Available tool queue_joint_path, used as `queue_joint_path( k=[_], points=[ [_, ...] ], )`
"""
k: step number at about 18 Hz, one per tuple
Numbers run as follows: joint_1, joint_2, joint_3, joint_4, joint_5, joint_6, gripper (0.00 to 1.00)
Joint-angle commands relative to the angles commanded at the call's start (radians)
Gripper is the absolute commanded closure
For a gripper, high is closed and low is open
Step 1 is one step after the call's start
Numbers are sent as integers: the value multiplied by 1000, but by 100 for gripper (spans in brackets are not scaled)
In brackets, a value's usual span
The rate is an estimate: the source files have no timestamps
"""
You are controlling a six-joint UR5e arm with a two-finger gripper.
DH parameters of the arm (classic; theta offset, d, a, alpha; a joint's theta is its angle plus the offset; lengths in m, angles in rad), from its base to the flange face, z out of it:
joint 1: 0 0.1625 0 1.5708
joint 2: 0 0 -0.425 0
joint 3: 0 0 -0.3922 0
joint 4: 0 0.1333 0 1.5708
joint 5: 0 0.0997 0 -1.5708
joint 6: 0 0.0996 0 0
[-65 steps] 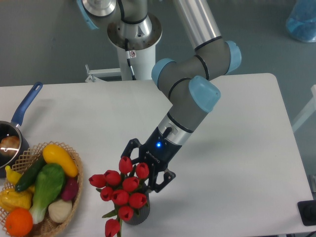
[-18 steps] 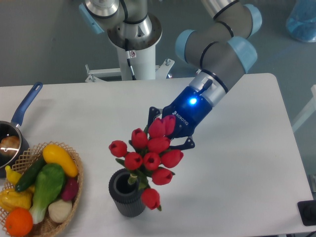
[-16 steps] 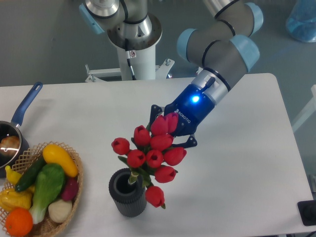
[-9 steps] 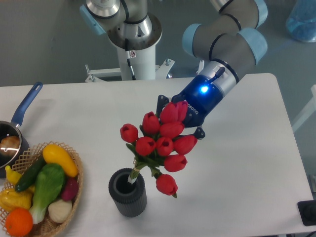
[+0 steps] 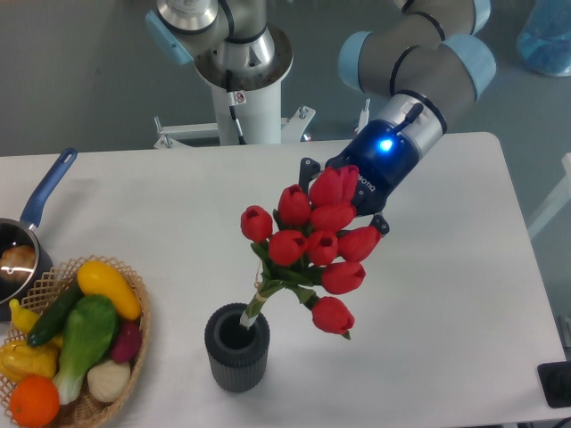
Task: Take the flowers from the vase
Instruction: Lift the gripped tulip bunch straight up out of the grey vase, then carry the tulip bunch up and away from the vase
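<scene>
Flowers (image 5: 312, 245) hang in the air above the white table (image 5: 446, 294), a bunch of red tulip buds with green stems and leaves, and the gripper (image 5: 346, 198) carries them from behind the top of the bunch. The jaws are hidden by the buds, so the exact width cannot be read, but the bunch hangs free of any other support, so I judge that the gripper is closed on the flowers. The bunch is tilted: the buds lean up and to the right toward the arm, and the stems (image 5: 263, 299) run down to the left, where their lower end meets the rim of the vase (image 5: 236, 346). Whether the stem tips are inside the opening or just above it, I cannot tell. The dark ribbed vase stands near the front edge of the table, and it is tipped slightly to the right. The tilt probably comes from the grip being high on the bunch and off to one side, so the stems trail below. The lift seems almost finished; the last part of the stems must come clear without dragging the vase over. At the left, well apart, there are a basket of vegetables (image 5: 71, 348) and a blue-handled pan (image 5: 27, 241).
</scene>
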Motion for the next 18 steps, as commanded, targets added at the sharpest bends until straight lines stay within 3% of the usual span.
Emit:
queue_joint_path(
  k=[13,18],
  points=[
    [35,0,3,2,1,6,100],
    [78,14,3,0,68,124,100]
  ],
)
